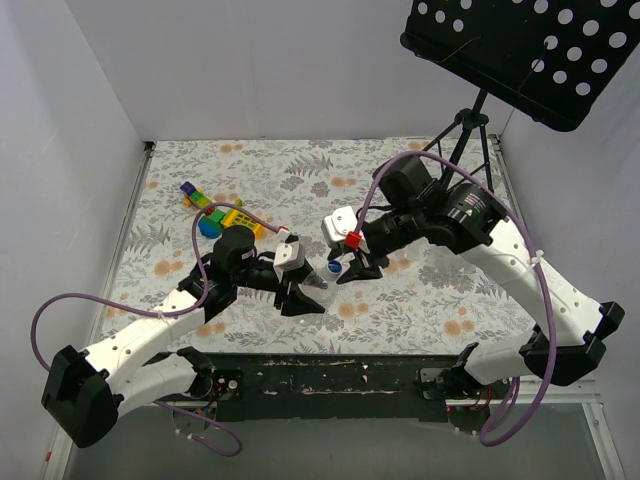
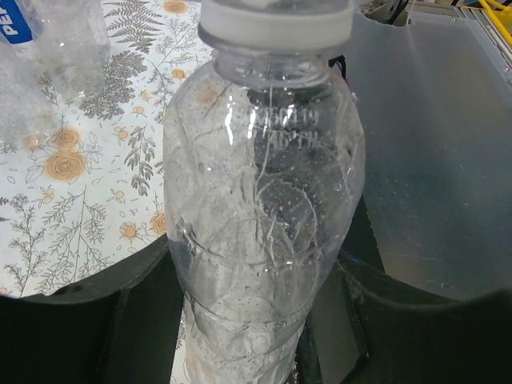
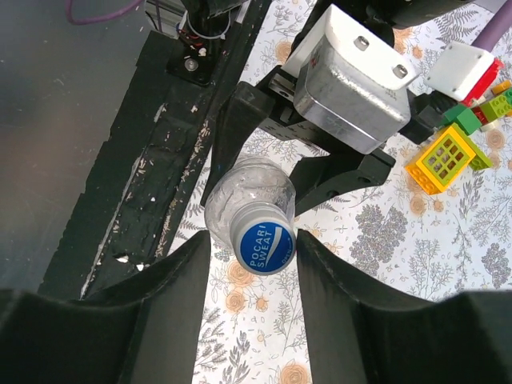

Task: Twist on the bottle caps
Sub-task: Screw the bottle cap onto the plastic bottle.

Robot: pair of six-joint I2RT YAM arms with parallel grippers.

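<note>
**L clamped on bottle, R straddling the cap**

Left end effector point(image 1: 305, 295): jaws closed tight on the clear bottle point(image 2: 264, 208), one finger on each side of the lower body. The bottle stands roughly upright in the grip, with its neck towards the right arm.

Right end effector point(image 1: 348, 272): jaws apart, one on each side of the blue "POCARI SWEAT" cap point(image 3: 264, 245). In the right wrist view there's a visible gap at the cap's 9 o'clock side. The 3 o'clock finger is just beside the rim; can't tell if it's touching. Not clamped.

The cap sits on the bottle's mouth. Can't tell whether it's threaded on.

Arm poses, top view:
- Left arm comes in from its base at 7 o'clock, stays low, and reaches towards mid-worktop point(image 1: 420, 300).
- Right arm rises from 5 o'clock, arches high through the elbow near 4 o'clock, then drops with the wrist pointing down and left at the cap.
- The two end effectors meet near the centre, just beside each other.

Other items:
- Second bottle point(image 2: 72, 48) is on the floral cloth at 10 o'clock in the left wrist view, well apart from the held one.
- Toy blocks point(image 1: 215, 212) are at 10 o'clock from the end effectors.
</note>
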